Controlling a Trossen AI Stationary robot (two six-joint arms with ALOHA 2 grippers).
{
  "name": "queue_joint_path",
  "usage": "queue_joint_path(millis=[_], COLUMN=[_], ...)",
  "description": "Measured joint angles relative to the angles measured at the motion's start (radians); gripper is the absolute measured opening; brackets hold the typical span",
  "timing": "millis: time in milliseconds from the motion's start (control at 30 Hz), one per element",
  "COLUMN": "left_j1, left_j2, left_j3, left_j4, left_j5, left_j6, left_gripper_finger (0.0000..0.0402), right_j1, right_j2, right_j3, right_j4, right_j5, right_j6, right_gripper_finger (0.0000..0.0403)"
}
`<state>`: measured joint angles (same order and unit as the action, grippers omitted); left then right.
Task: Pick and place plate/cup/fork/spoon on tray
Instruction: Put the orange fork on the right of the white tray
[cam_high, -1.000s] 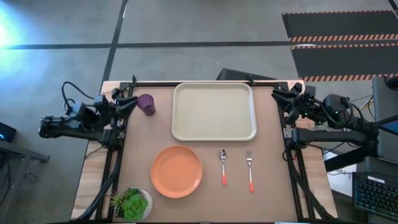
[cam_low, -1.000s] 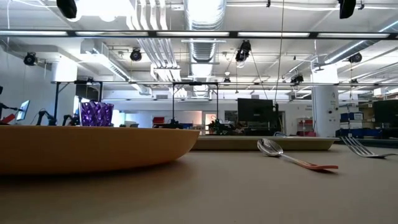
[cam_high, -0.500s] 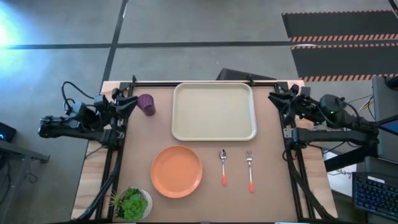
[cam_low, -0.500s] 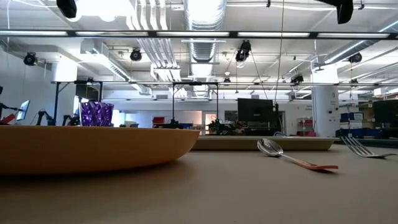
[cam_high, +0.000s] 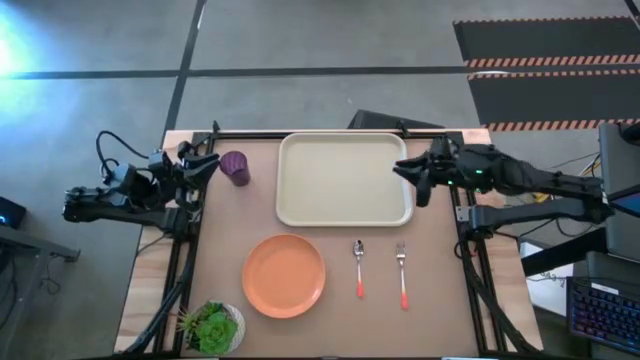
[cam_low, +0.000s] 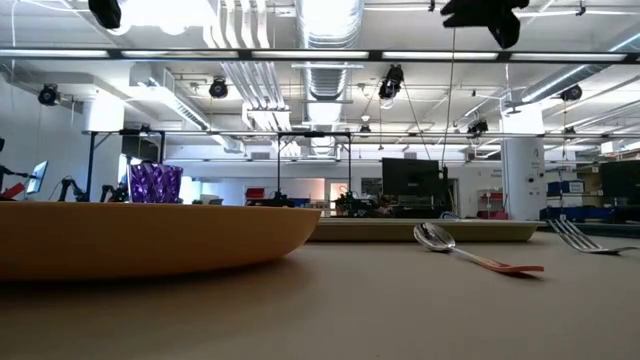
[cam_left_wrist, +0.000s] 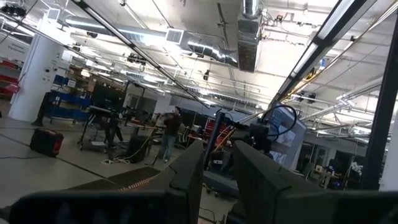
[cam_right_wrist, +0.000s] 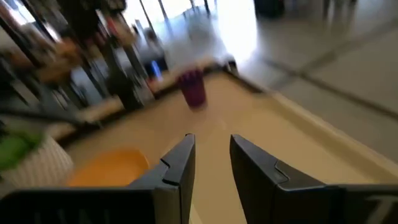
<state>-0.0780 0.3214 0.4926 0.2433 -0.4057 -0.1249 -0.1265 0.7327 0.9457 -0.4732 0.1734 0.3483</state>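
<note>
Brown board formed the surface (cam_high: 330, 250), bordered by a black frame and standing on a grey concrete floor; an open hall with ceiling ducts lay behind it. Places are given on a clock face laid over the high view.

The tray (cam_high: 345, 178) lay at 12 o'clock, nothing on it, so no item had yet been delivered. The plate (cam_high: 284, 275) rested flat toward 7 o'clock, just below the tray. The spoon (cam_high: 359, 265) and fork (cam_high: 401, 270) lay side by side near 5 o'clock, handles toward 6 o'clock and metal ends toward the tray, each separate enough to be taken singly. The cup (cam_high: 236, 167) stood upright at 10 o'clock, beside the tray's left edge. A potted plant (cam_high: 212, 326) at 7 o'clock took no part in the task.

The right tool (cam_high: 416, 176) was held above the tray's right rim at about 2 o'clock, raised off the surface, as its place high in the low view (cam_low: 483, 12) suggests. Its fingers (cam_right_wrist: 176, 165) stood parted with nothing between them, pointing across the surface toward the cup and plate, a posture suited to reaching for a first item. The left tool (cam_high: 203, 163) waited at 10 o'clock, close to the cup; its wrist view showed fingers (cam_left_wrist: 189, 171) apart and empty, aimed out into the room. The left arm looked best placed for the cup, the right for the cutlery.
</note>
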Motion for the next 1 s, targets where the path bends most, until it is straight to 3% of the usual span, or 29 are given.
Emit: queue_joint_path(millis=[167, 400, 533, 767, 1000], left_j1=[0.0, 0.0, 0.0, 0.0, 0.0], left_j2=[-0.002, -0.002, -0.002, -0.003, -0.003], left_j3=[-0.003, -0.003, -0.003, -0.003, -0.003], left_j4=[0.0, -0.001, -0.001, 0.0, 0.0], left_j5=[0.0, 0.0, 0.001, 0.001, 0.005], left_j6=[0.0, 0.001, 0.001, 0.001, 0.001], left_gripper_finger=[0.0073, 0.0073, 0.0073, 0.0073, 0.0073], right_j1=[0.002, 0.011, 0.011, 0.06, 0.23], right_j2=[0.135, 0.315, 0.382, 0.384, 0.362], right_j3=[0.149, 0.299, 0.366, 0.378, 0.364], right_j4=[-0.218, -0.266, -0.442, -0.767, -0.946], right_j5=[-0.005, -0.077, -0.051, -0.045, -0.054], right_j6=[0.009, -0.06, -0.046, 0.197, 0.493], right_gripper_finger=[0.0091, 0.0091, 0.0091, 0.0091, 0.0091])
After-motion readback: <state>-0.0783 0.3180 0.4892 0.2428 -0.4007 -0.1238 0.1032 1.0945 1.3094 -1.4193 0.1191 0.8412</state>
